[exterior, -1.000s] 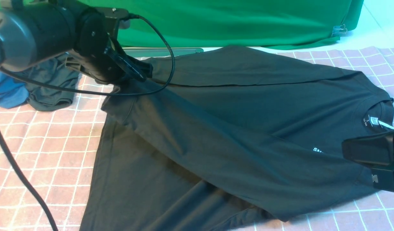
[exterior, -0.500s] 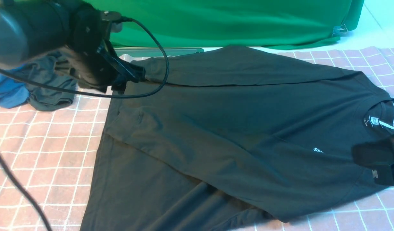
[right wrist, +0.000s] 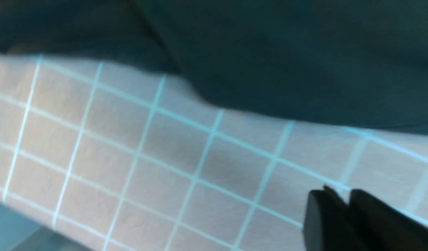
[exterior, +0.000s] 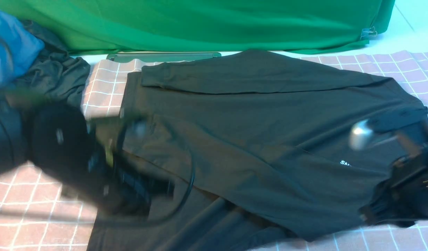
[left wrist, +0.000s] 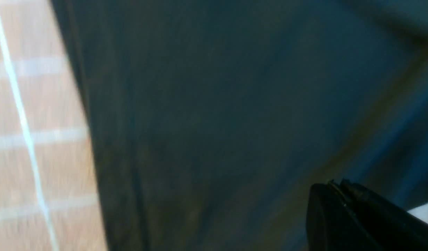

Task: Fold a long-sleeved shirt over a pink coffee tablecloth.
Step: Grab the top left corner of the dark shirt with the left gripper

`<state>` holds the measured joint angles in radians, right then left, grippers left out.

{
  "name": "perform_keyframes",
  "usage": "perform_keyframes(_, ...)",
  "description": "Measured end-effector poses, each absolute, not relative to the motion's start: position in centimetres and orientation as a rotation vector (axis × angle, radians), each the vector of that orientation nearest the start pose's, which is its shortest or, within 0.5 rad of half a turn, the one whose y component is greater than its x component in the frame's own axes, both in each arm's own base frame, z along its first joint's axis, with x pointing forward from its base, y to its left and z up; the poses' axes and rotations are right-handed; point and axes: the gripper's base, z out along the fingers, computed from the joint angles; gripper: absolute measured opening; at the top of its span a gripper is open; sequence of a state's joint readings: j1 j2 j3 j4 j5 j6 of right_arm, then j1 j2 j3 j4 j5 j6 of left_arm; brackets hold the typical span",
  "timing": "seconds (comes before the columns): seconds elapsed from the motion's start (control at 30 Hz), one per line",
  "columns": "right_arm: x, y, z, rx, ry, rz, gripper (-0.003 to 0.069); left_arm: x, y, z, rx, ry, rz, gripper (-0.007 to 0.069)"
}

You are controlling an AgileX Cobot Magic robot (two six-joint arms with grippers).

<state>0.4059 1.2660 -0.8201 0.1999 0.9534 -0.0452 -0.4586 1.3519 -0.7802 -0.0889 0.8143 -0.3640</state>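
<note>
Black long-sleeved shirt, sleeves folded across, pink tablecloth beneath

Found left hand dropped from the far-left sleeve end to the near-left hem of the long-sleeved shirt, motion-blurred. Noted sleeve let go: no longer lifted, lying flat across the shirt body. Recorded right hand lowered from beside the chest print to the near shoulder edge. Logged blue garment and dark grey garment more fully in view at far left.
</note>
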Motion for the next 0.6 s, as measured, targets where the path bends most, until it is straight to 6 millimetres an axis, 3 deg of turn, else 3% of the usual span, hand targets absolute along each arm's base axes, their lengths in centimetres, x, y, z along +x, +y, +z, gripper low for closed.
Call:
perform_keyframes(0.03,19.8,10.2,24.5,-0.527,2.871,0.329,0.0198,20.2,-10.6,21.4,0.040,2.933,-0.244,0.0011)
perform_keyframes(0.07,20.2,10.5,23.7,-0.545,2.898,0.333,0.0290,19.7,-10.4,20.6,0.020,2.954,-0.230,0.0011)
perform_keyframes(0.1,20.3,10.5,23.6,-0.545,2.904,0.332,0.0290,19.7,-10.4,20.5,0.020,2.956,-0.229,0.0011)
perform_keyframes(0.13,20.7,10.7,22.6,-0.559,2.934,0.331,0.0388,19.3,-10.1,19.8,0.007,2.973,-0.213,0.0012)
perform_keyframes(0.23,21.6,11.1,21.0,-0.586,2.970,0.318,0.0482,19.1,-10.0,19.2,-0.008,2.962,-0.215,0.0012)
perform_keyframes(0.6,24.2,11.2,17.6,-0.741,2.890,0.163,0.0519,19.1,-9.9,18.7,-0.034,2.933,-0.221,0.0013)
